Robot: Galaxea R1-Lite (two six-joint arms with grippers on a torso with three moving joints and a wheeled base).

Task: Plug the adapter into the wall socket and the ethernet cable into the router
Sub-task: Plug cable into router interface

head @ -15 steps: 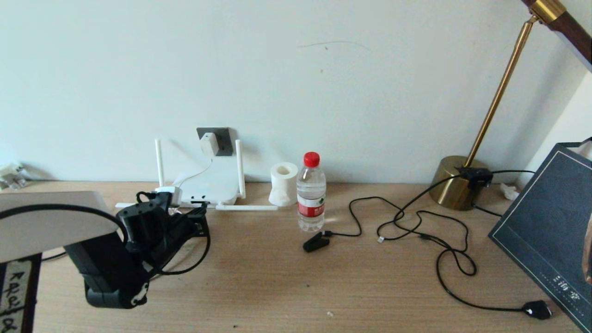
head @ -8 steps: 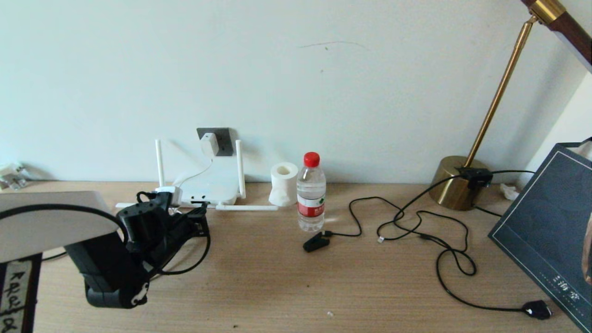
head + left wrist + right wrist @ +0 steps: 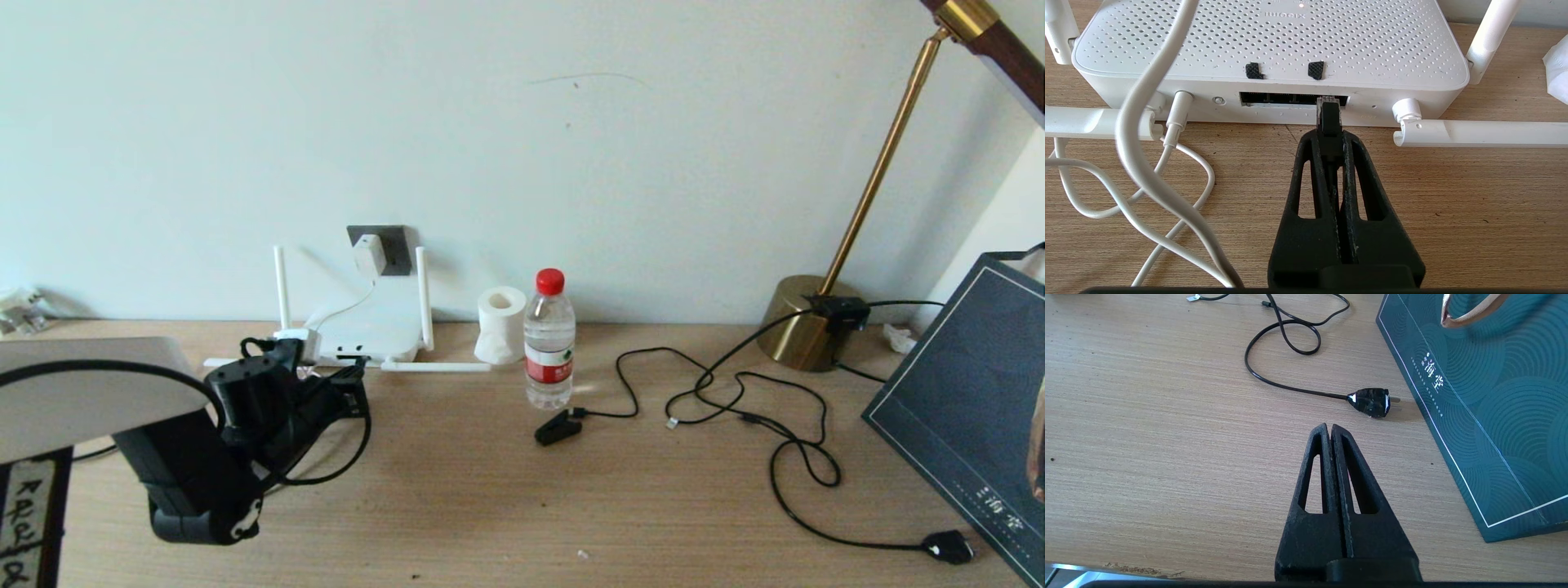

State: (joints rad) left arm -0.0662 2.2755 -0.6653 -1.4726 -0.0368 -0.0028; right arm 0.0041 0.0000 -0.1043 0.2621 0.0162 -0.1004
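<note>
The white adapter [image 3: 369, 255] sits in the dark grey wall socket [image 3: 395, 245], its thin cord hanging to the router. The flat white router [image 3: 367, 328] [image 3: 1274, 41] lies against the wall. My left gripper [image 3: 1329, 136] [image 3: 353, 390] is shut on the ethernet cable [image 3: 1329, 118] just behind its connector. The clear tip is in the rightmost port of the dark slot [image 3: 1278, 98]. The black cable loops back under my left arm [image 3: 343, 467]. My right gripper [image 3: 1329, 428] is shut and empty above bare table, outside the head view.
A water bottle [image 3: 549, 341] and a paper roll [image 3: 500, 324] stand right of the router. Thin black cords [image 3: 735, 400] with a black clip [image 3: 557, 427] and a plug [image 3: 1370, 402] trail toward a brass lamp [image 3: 804, 327]. A dark teal bag [image 3: 1486, 396] lies at the right edge.
</note>
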